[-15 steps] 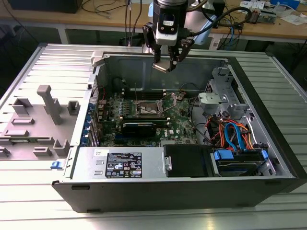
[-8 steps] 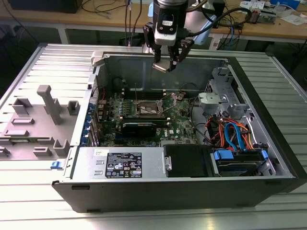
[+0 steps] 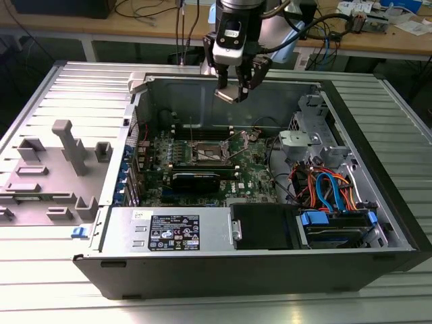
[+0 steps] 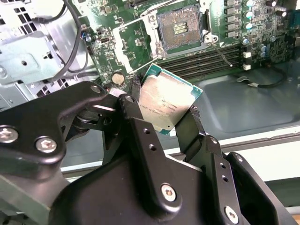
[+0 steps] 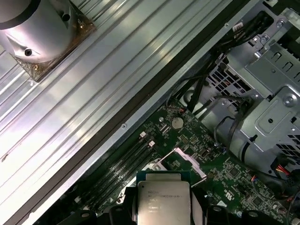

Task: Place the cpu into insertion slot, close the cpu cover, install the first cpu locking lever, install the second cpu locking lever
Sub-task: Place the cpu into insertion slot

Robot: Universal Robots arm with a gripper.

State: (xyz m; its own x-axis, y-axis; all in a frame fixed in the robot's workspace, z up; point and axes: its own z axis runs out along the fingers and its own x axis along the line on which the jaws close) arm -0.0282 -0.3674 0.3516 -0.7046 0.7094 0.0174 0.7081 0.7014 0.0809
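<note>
Nearest you in the second wrist view, the gripper (image 4: 165, 105) has its black jaws clamped on opposite edges of the cpu (image 4: 168, 93), tilted, silver top showing. In the exterior view, from its left: a grey fixture (image 3: 67, 155), then the open computer case (image 3: 270, 270), the cpu hanging well above the uncovered insertion slot (image 3: 208, 154), then orange and blue cables (image 3: 327, 189).

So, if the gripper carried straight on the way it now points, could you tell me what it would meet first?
Probably the green motherboard, near the long memory slots rather than the open socket. The chip clamped in the gripper would touch first. Depth is unclear.
</note>
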